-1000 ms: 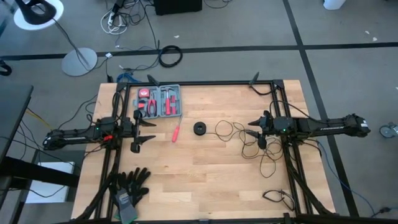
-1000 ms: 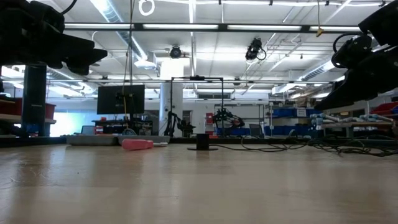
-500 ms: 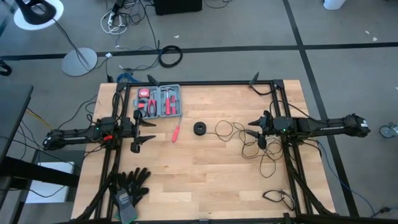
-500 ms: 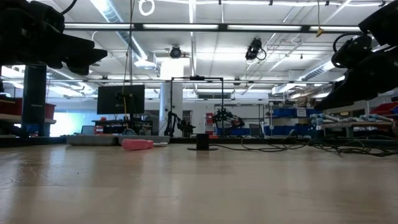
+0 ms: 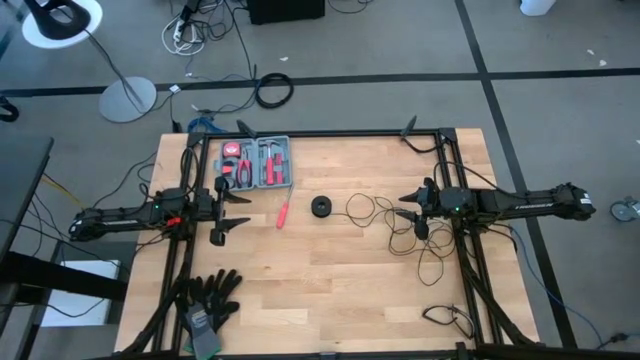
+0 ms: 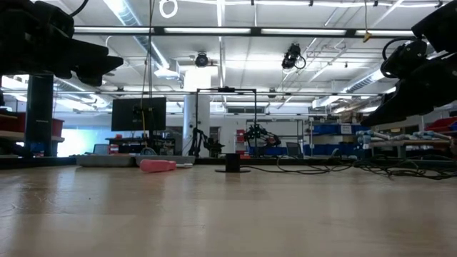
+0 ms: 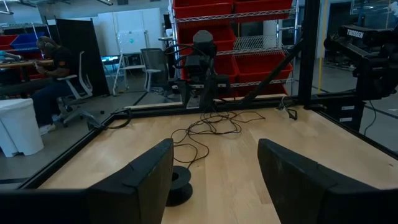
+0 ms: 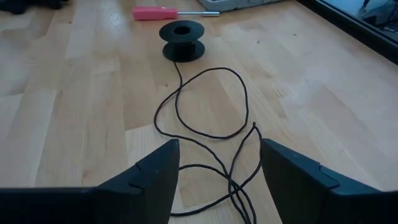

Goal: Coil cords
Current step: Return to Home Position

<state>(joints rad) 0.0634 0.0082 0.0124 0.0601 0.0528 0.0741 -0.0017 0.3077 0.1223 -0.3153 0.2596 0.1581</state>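
Left gripper [image 5: 243, 212] hangs over the left side of the table [image 5: 330, 290], fingers spread and empty, with the tool case [image 5: 258, 163] beyond it and the screwdriver [image 5: 282, 214] just to its right. Spool [image 5: 321, 206] stands on its flange near table centre; from it the wire [image 5: 349, 207] runs right in loose, crossing loops, passes under the right gripper [image 5: 408, 214] and trails toward the near right edge. Right gripper likewise stands released, holding nothing. Judgement: the wire is very thin, light and limp, lies almost flat on the wood, will slide and snag on its own crossings, and is best pinched on a single strand clear of a crossing. The spool is rigid but light, liable to skid when the wire is tugged, so it wants steadying at the flange. Only the high view shows the wire's full run; the right wrist view resolves the crossings just ahead of the fingers [image 8: 149, 180]; the left wrist view alone shows a seated person [image 7: 53, 74] beyond the table.
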